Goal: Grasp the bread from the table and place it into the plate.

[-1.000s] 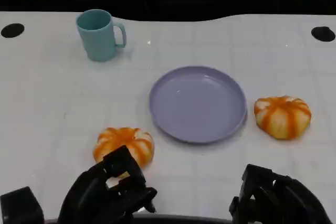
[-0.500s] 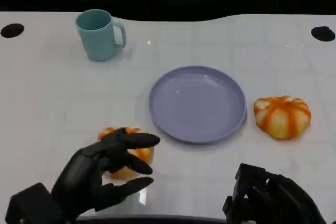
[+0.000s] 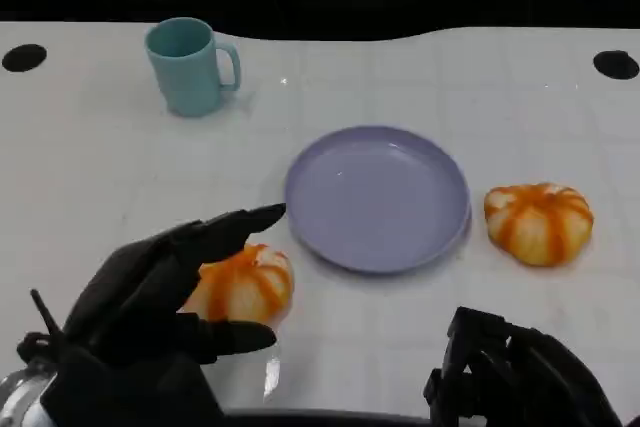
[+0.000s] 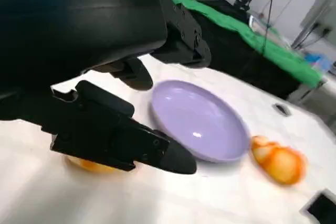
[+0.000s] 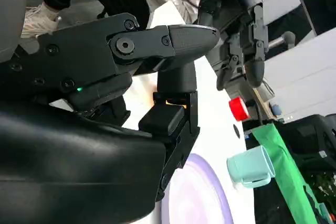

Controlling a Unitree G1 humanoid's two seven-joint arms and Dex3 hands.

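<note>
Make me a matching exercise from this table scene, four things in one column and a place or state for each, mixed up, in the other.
Things:
1. mug
2. plate
3. left bread
4. right bread

Places or states:
A. under the left robot hand, whose fingers are spread
B. middle of the table, with nothing on it
C. far left, upright
D. alone, right of the plate

Pairs: 1-C, 2-B, 3-A, 4-D

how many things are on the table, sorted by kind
bread: 2, the near bread under the left hand and the far bread right of the plate
plate: 1, purple
mug: 1, teal
total: 4
</note>
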